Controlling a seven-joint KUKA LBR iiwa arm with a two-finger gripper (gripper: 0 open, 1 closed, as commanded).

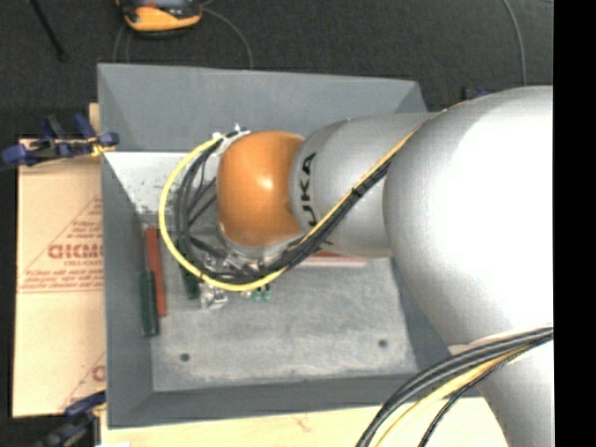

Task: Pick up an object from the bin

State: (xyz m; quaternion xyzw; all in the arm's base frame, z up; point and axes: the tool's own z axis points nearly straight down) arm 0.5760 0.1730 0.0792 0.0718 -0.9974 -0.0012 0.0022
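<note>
My gripper [212, 295] is low in the left half of the bin, mostly hidden under the arm's wrist. A small dark green thing [190, 284] lies right beside it on the left, and another green bit [262, 294] shows just to its right. Against the bin's left wall lie a long red stick-like thing [155, 266] and a green pen-shaped thing [147, 304], side by side and a little left of the gripper.
A flat pale pink thing [337, 261] pokes out from under the arm near the middle of the bin. The arm covers the far and right parts of the bin. Bare grey floor shows along the front.
</note>
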